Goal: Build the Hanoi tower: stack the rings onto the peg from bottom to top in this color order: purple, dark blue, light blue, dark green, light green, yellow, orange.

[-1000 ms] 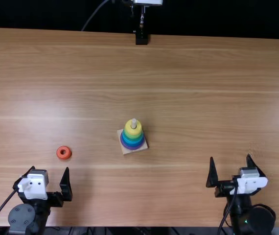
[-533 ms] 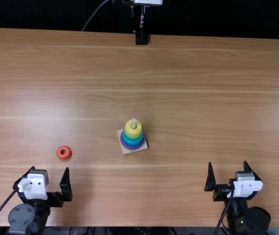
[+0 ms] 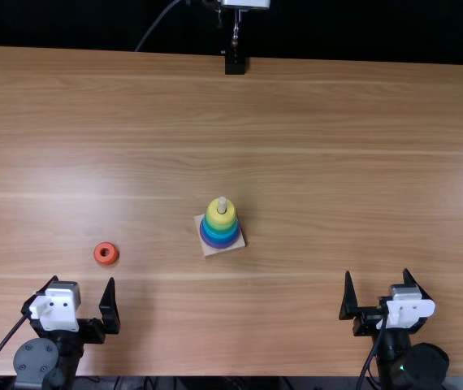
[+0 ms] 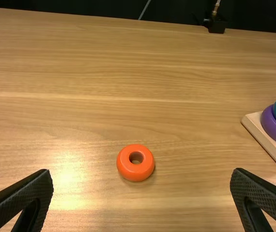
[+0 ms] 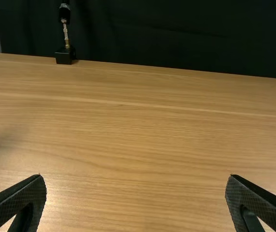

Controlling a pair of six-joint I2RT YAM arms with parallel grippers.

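One pale peg [image 3: 222,203], upright.

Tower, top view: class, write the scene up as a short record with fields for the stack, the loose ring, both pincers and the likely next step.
Base: square, on the table
Bottom ring: purple
Top ring: yellow
Peg: tip shows above yellow
Loose ring: orange, flat on the table, left of the tower in the top view
Left pincer: open, empty, near orange
Right pincer: open, empty
Likely next step: orange onto the peg, probably by the left pincer
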